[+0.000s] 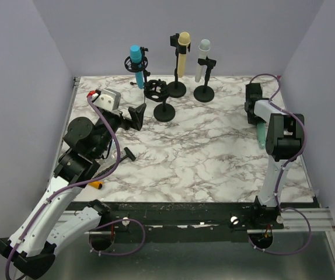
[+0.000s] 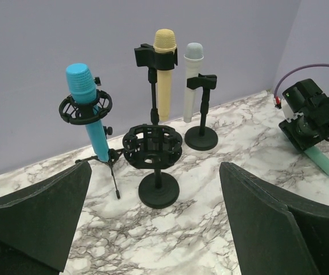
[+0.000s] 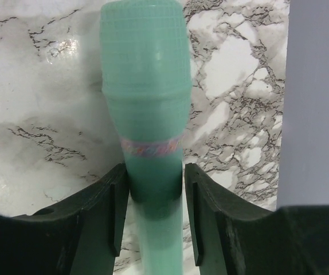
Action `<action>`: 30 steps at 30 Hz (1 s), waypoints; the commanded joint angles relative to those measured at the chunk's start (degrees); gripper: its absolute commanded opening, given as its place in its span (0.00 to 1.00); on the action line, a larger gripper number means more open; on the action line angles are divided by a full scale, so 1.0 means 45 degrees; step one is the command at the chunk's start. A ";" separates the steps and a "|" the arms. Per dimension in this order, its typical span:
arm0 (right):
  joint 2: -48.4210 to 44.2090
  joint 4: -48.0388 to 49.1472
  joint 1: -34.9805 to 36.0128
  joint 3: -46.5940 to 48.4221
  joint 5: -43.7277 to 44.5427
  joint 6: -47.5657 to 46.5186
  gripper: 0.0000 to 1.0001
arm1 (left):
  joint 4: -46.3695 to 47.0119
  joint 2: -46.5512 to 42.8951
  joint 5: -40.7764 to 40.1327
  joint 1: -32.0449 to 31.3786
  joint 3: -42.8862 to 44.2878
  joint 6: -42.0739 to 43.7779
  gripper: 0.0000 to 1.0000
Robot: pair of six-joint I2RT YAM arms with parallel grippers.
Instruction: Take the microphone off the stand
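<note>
soft, even, bright light falls from above in all three views, and the shadows on the marble table (image 1: 214,151) are faint and short. small glare spots sit on its gloss in the right wrist view, where the close green microphone (image 3: 144,86) looks slightly soft, blurring toward its lower end.
</note>
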 commanded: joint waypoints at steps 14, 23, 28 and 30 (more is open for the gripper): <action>-0.0170 -0.0183 -0.0072 0.0157 -0.0357 0.1153 0.65 | 0.0207 -0.0017 -0.0292 -0.0094 -0.0069 0.0216 0.99; -0.2106 0.0169 -0.0004 0.0000 -0.0922 0.2185 0.73 | 0.0185 0.0050 -0.0204 -0.0084 -0.0042 0.0178 0.99; -0.3308 -0.0178 0.0632 0.0294 -0.3888 0.3392 0.73 | 0.0163 0.0136 -0.0173 -0.0090 0.0004 0.0172 0.98; -0.4130 0.0507 0.1143 -0.0097 -0.5910 0.4215 0.73 | 0.0122 0.0193 -0.0230 -0.0091 0.0005 0.0215 0.99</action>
